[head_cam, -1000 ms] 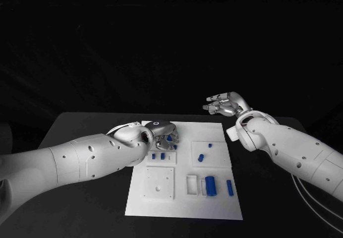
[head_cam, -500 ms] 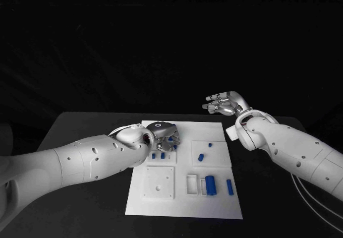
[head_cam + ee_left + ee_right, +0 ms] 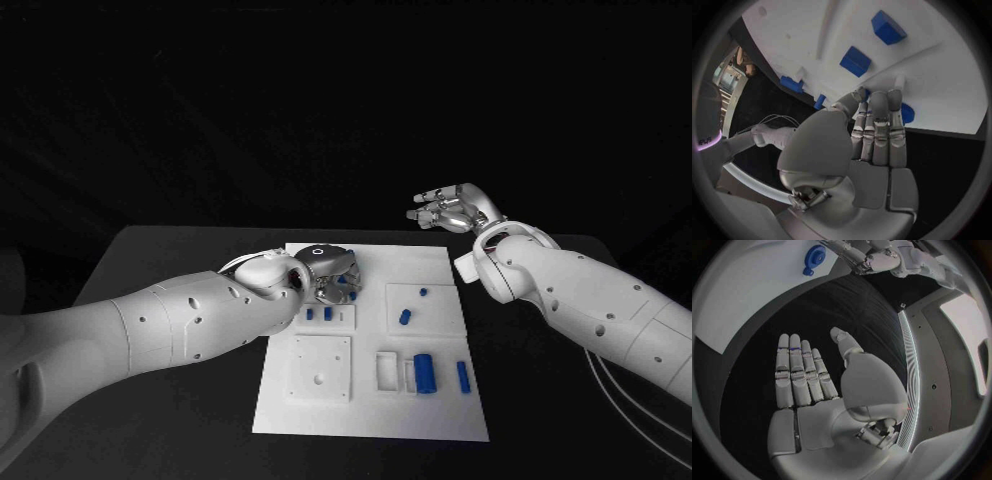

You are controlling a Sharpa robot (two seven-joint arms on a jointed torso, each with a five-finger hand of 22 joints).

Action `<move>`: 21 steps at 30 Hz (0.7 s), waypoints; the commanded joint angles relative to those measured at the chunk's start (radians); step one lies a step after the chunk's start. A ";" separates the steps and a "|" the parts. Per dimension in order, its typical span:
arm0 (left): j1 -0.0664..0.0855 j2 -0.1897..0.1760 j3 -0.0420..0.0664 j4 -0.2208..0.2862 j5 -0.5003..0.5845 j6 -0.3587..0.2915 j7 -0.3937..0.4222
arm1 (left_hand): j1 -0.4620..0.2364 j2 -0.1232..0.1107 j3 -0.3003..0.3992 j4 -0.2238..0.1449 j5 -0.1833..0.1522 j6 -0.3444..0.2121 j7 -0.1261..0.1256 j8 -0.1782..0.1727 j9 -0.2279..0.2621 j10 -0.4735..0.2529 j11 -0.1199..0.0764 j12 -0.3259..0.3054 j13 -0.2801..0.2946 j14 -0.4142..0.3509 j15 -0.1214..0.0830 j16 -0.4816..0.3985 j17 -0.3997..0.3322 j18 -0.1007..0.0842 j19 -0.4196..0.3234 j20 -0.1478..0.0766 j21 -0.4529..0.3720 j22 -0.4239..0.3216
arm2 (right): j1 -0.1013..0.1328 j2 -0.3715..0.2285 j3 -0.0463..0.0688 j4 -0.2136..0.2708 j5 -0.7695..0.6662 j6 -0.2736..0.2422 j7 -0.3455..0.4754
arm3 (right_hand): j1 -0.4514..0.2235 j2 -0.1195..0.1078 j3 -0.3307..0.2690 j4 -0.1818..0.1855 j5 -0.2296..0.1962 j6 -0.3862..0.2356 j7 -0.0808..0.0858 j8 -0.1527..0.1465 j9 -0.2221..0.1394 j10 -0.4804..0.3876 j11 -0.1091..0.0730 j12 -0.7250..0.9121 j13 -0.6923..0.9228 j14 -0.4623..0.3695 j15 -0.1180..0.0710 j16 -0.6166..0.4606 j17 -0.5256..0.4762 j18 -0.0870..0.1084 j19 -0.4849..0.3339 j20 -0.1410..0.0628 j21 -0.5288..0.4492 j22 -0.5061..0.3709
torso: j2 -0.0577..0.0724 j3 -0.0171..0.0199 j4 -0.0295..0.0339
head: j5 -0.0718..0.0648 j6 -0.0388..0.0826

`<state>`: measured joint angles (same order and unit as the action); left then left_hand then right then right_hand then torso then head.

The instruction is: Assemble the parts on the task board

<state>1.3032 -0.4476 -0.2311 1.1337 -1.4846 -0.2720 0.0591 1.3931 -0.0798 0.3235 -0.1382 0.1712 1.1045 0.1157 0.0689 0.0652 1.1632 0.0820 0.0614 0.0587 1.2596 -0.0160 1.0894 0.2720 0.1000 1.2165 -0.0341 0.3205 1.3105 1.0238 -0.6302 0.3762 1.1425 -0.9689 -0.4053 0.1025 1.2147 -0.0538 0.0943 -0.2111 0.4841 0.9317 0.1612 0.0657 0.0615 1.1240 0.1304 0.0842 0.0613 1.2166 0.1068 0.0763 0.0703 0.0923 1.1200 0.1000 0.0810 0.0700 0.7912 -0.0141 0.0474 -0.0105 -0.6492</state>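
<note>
Blue shows under the left hand's point(image 3: 329, 275) fingertips point(image 3: 879, 102): over the last second that hand has edged slightly along the far left part of the white task board point(image 3: 433, 420) and now presses a round blue part point(image 3: 906, 113) there, so a seating step seems under way. Whether it actually grips the part, I cannot tell. The head view hides that contact. The right hand point(image 3: 454, 210) hovers beyond the board, fingers straight and apart, holding nothing.

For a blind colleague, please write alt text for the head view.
The left hand reaches down onto the far part of the white task board, among small blue parts. The right hand is raised beyond the board, holding nothing.
</note>
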 commanded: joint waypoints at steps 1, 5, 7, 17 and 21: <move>-0.004 0.004 -0.001 -0.004 -0.008 0.014 0.009 | 0.000 0.011 0.007 0.002 0.003 0.012 0.000 -0.005 -0.001 0.011 -0.002 -0.003 -0.001 0.005 0.000 0.006 0.002 0.012 -0.011 -0.001 0.010 0.020 | 0.000 0.001 0.001 0.001 -0.001 0.013 0.012 | -0.010 0.004 0.003 -0.002 0.003 0.009 0.001 -0.006 -0.001 -0.007 -0.002 -0.002 -0.002 -0.008 -0.001 -0.006 -0.001 0.001 -0.008 -0.001 -0.005 -0.001 | 0.000 -0.0003 -0.0001 | 0.000 -0.001; -0.004 0.006 -0.001 -0.005 -0.007 0.017 0.010 | 0.000 0.013 0.006 0.002 0.001 0.016 -0.001 -0.005 -0.001 0.018 -0.004 -0.003 -0.001 0.006 -0.001 0.010 0.003 0.012 -0.012 -0.001 0.017 0.020 | 0.000 0.002 0.001 0.001 -0.001 0.013 0.012 | -0.010 0.004 0.003 -0.002 0.003 0.009 0.001 -0.006 -0.001 -0.007 -0.002 -0.002 -0.002 -0.008 -0.001 -0.006 -0.001 0.001 -0.008 -0.001 -0.005 -0.001 | 0.000 -0.0005 -0.0001 | 0.000 -0.002; -0.004 0.006 -0.001 -0.006 -0.007 0.020 0.009 | 0.001 0.013 0.006 0.002 -0.001 0.018 -0.002 -0.005 -0.001 0.022 -0.005 -0.003 -0.001 0.008 -0.002 0.013 0.004 0.012 -0.011 -0.002 0.020 0.020 | 0.000 0.002 0.001 0.001 -0.001 0.013 0.012 | -0.010 0.004 0.001 -0.002 0.002 0.009 0.001 -0.006 -0.001 -0.007 -0.002 -0.001 -0.001 -0.007 -0.001 -0.006 -0.001 0.001 -0.008 -0.002 -0.005 -0.001 | 0.000 -0.0003 -0.0002 | 0.000 -0.002; -0.007 0.014 -0.001 -0.019 -0.007 0.042 0.007 | -0.002 0.011 0.002 0.002 -0.008 0.017 -0.004 -0.005 -0.001 0.020 -0.005 -0.003 -0.001 0.008 -0.002 0.017 0.005 0.011 -0.012 -0.002 0.024 0.019 | 0.000 0.004 0.001 0.000 -0.001 0.014 0.012 | -0.010 0.004 0.001 -0.002 0.002 0.009 0.001 -0.006 -0.001 -0.007 -0.002 -0.001 -0.001 -0.007 -0.001 -0.006 -0.001 0.001 -0.008 -0.002 -0.005 -0.001 | 0.000 -0.0002 0.0000 | 0.000 -0.004; -0.010 0.018 -0.001 -0.024 -0.007 0.049 0.006 | -0.004 0.009 0.000 0.003 -0.011 0.014 -0.004 -0.006 -0.001 0.018 -0.005 -0.003 -0.001 0.009 -0.002 0.019 0.005 0.010 -0.011 -0.002 0.025 0.018 | 0.000 0.004 0.001 0.000 -0.001 0.014 0.013 | -0.010 0.004 0.001 -0.002 0.002 0.009 0.001 -0.006 -0.001 -0.007 -0.002 -0.001 -0.001 -0.007 -0.001 -0.006 -0.001 0.001 -0.008 -0.002 -0.005 -0.001 | 0.000 -0.0007 -0.0003 | -0.001 -0.005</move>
<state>1.3008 -0.4326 -0.2285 1.1116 -1.4867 -0.2612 0.0627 1.3972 -0.0761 0.3254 -0.1362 0.1657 1.1166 0.1106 0.0689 0.0653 1.1776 0.0785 0.0616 0.0588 1.2632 -0.0197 1.1037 0.2757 0.0964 1.2097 -0.0341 0.3485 1.3118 1.0238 -0.6265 0.3762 1.1414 -0.9687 -0.4044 0.1032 1.2108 -0.0498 0.0943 -0.2111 0.4841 0.9317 0.1612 0.0658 0.0616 1.1240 0.1304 0.0842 0.0614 1.2166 0.1068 0.0763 0.0704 0.0922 1.1200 0.1000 0.0810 0.0701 0.7908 -0.0144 0.0476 -0.0106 -0.6537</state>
